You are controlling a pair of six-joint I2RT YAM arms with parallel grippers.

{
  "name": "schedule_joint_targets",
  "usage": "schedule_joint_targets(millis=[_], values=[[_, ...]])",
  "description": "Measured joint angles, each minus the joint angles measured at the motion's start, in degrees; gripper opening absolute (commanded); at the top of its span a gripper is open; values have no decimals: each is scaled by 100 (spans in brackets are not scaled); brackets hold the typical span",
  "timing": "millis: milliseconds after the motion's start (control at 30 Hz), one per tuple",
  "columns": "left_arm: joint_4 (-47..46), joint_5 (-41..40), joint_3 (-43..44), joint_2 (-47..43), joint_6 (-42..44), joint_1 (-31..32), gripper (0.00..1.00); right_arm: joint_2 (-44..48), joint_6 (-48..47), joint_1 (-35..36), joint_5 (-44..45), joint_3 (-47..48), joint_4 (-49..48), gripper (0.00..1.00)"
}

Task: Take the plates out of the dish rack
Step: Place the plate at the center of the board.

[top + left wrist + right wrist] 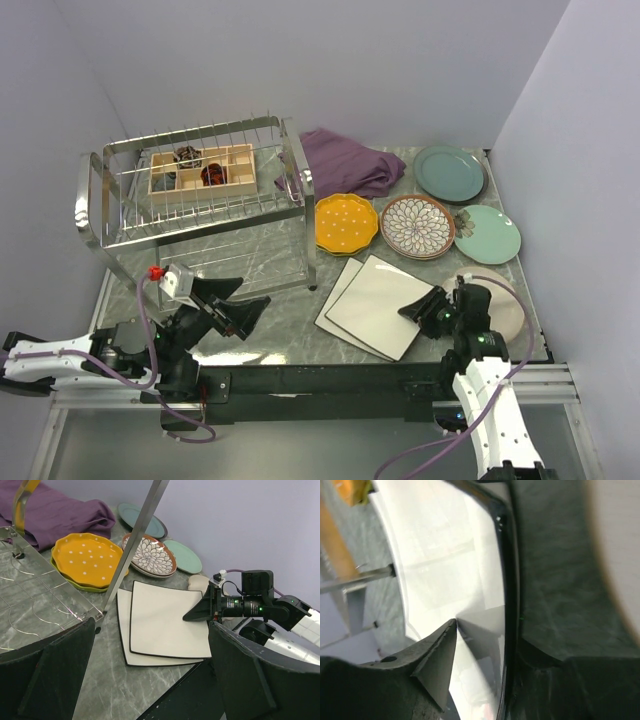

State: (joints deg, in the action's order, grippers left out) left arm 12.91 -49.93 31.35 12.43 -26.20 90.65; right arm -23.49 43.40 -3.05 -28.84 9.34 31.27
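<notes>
The right end effector [418, 305] straddles the right rim of the top square plate [375, 300]; whether it grips is unclear. The left end effector [250, 300] gapes wide.

Shiny metal rack [200, 215], glossy sq. plates [375, 305], wood box [232, 165], matt cloth [345, 160]

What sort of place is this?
Probably a robot test bench staged as a kitchen counter: plain walls around a marble-look table, a dish rack and plates, two robot arms at its edge.

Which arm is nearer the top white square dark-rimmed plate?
Right: its jaws reach that plate at its right edge; the left jaws hang apart, near the silver wire rack.
</notes>
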Motion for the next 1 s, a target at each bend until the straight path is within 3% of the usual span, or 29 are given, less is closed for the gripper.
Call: schedule_joint_targets(millis=[233,567,700,933,1000], values=[[0,4,-20,-35,0,0,99,0,264,0,994,378,619,51],[-11,59,-92,-251,-2,0,99,-236,448,0,1871,492,745,48],[-17,68,-105,-345,-2,0,99,-424,402,0,1902,492,634,32],[-17,103,-114,-358,-2,0,100,-278,262,7,1705,492,271,27],[-17,107,-114,-358,-2,0,100,-256,210,11,1692,492,254,19]])
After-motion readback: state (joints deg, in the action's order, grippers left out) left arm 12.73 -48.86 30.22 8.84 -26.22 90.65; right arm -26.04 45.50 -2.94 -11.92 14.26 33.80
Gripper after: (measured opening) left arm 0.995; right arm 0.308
